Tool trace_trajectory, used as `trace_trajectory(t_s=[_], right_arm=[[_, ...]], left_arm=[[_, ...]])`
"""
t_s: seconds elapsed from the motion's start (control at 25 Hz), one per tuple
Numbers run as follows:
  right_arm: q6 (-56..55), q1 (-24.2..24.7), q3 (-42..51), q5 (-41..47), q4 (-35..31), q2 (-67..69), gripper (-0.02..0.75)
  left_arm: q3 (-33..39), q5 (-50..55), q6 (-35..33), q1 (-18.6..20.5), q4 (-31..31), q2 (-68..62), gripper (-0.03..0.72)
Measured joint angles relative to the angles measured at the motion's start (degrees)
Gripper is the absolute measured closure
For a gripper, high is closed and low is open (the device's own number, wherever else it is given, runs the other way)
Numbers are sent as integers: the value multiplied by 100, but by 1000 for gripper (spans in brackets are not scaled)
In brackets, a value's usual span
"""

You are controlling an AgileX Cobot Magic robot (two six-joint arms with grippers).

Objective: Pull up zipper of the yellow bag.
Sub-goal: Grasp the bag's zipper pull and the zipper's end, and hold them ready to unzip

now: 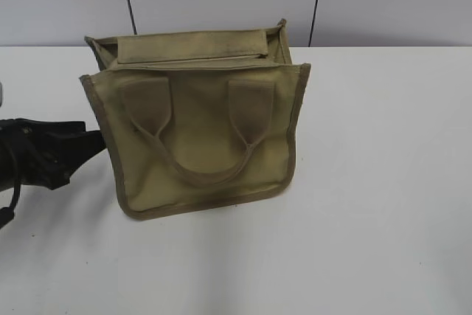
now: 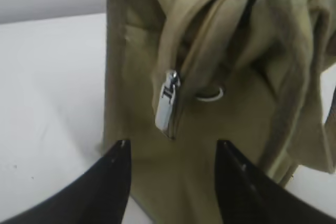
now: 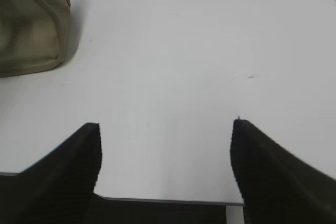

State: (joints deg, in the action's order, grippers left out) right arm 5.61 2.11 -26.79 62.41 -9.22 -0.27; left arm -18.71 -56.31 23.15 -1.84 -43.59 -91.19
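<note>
Left gripper [image 2: 170, 148] partly open, low beside the bag [image 1: 199, 127]; zipper tab [image 2: 167, 102] just ahead, untouched.
Right gripper [image 3: 165, 129] wide over bare table [image 3: 210, 51]; its arm is out of frame in the exterior view.

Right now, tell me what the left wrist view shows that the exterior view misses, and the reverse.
Only the left wrist view shows the silver pull tab on the zipper, a small ring beside it, and the open left pincer just short of the tab. Only the exterior view shows the front handle and the whole bag outline. Both show the yellow bag on the white table.
</note>
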Motion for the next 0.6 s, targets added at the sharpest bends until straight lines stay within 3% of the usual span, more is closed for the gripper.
trace_trajectory(t_s=[0.36, 0.6], right_arm=[[0, 0, 0, 0, 0, 0, 154], [0, 0, 0, 0, 0, 0, 154]], left_arm=[[-494, -1166, -292, 0, -131, -1660, 308], [-1162, -1261, -375, 0, -348, -2274, 368]])
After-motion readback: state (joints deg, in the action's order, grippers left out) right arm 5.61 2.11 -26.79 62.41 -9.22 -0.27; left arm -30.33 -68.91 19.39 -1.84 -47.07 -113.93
